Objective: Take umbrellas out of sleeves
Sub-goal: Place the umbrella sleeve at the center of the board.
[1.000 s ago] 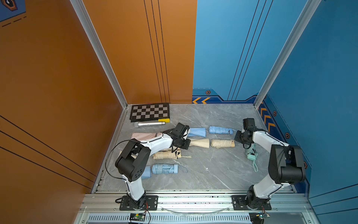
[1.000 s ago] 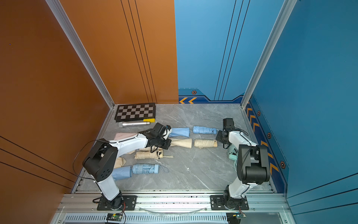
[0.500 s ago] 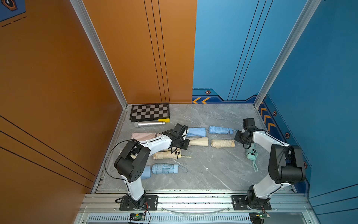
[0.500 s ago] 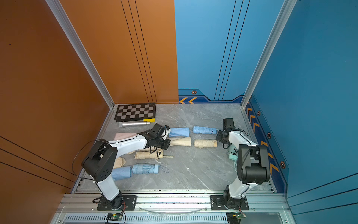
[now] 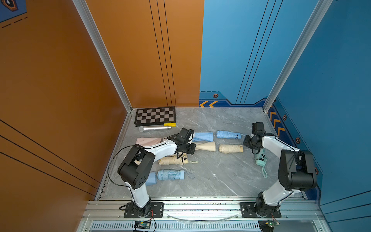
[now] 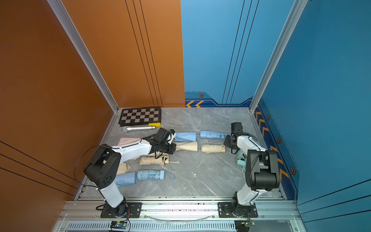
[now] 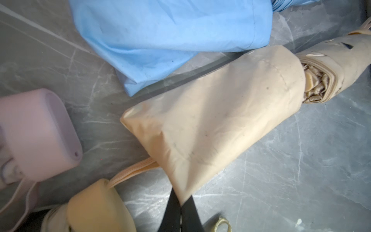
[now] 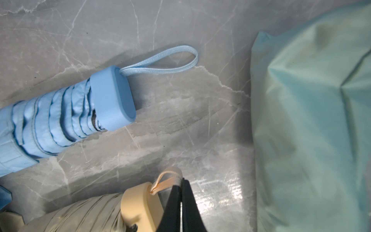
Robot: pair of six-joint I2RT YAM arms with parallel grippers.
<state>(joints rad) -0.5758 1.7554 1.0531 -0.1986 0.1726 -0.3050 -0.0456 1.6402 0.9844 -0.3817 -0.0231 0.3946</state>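
Since your left pincer pinches the cream sleeve, your right pincer clamps the cream umbrella by its cord, and the two lie apart, release both flat on the counter.

No letters, numbers or brand names can be read anywhere. The only signs are pictorial: two orange chevrons on the blue trim at the foot of the back wall, a row of orange chevrons along the side wall's trim, small hexagon badges on both trims, and part of a hexagon emblem on a blue panel high up.
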